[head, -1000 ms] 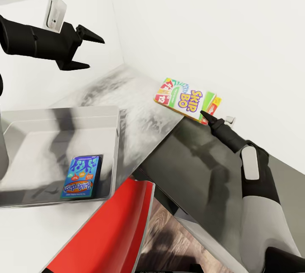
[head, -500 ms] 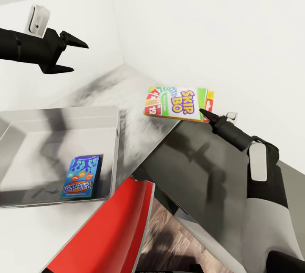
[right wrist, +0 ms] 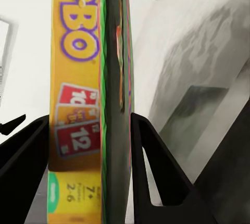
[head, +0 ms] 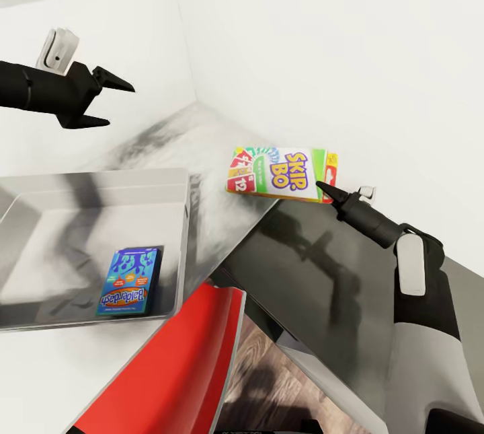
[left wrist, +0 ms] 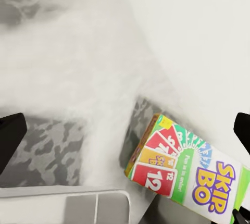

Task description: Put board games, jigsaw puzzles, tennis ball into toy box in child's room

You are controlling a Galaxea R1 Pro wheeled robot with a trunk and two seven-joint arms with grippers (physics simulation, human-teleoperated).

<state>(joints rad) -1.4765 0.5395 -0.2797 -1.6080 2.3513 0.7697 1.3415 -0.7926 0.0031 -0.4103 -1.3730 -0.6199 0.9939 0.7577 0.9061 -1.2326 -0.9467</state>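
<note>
The right hand [head: 321, 190] is gripping the flat yellow-green-red cardboard SKIP-BO box [head: 282, 171] by its near edge above the table [head: 202, 151]; it should stay level toward the shallow grey tray-like toy box [head: 101, 182] beneath the wide-open left hand [head: 111, 101].

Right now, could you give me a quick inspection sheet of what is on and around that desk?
Surface: pale desk with a darker grey corner section.
Job's things: SKIP-BO box held above the desk; blue game box lying flat inside the grey toy box.
Clutter: nothing seen.
Grippers: right gripper shut on the SKIP-BO box, one finger on each face in the right wrist view; left gripper open and empty, raised above the toy box.
Cables: nothing seen.
Surroundings: white walls, red chair, wood-plank floor.
</note>
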